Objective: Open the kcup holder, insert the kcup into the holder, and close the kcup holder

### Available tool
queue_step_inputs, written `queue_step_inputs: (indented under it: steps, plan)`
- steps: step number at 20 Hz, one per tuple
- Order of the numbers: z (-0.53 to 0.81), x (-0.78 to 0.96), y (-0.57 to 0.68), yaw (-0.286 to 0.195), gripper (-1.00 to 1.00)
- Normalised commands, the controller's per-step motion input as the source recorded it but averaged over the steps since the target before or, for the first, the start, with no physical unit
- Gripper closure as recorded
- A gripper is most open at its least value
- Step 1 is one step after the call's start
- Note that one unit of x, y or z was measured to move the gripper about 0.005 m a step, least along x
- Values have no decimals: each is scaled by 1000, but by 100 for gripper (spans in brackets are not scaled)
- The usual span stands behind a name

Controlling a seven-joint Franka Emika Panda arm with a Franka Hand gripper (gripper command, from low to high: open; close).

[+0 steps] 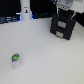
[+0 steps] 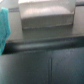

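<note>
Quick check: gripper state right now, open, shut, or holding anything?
Gripper: above the kcup holder; open or shut cannot be told. Kcup lies apart on the table, not held.

The arm's claw (image 1: 64, 11) hangs low at the exterior view's upper right, its state unclear.

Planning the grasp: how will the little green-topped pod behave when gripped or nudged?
The pod looks small, so probably light and easily knocked. Its round body suggests it may roll if tipped over. It stands alone on the smooth white table, so a nudge would likely slide it.
</note>
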Motion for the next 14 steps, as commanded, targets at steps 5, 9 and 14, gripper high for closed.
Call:
queue_step_inputs:
  steps: [5,9,14]
  plan:
    - [-469,-339,55,-17,-100]
    - [-475,-250,86,-13,-100]
    - [-436,-290,45,0,-100]
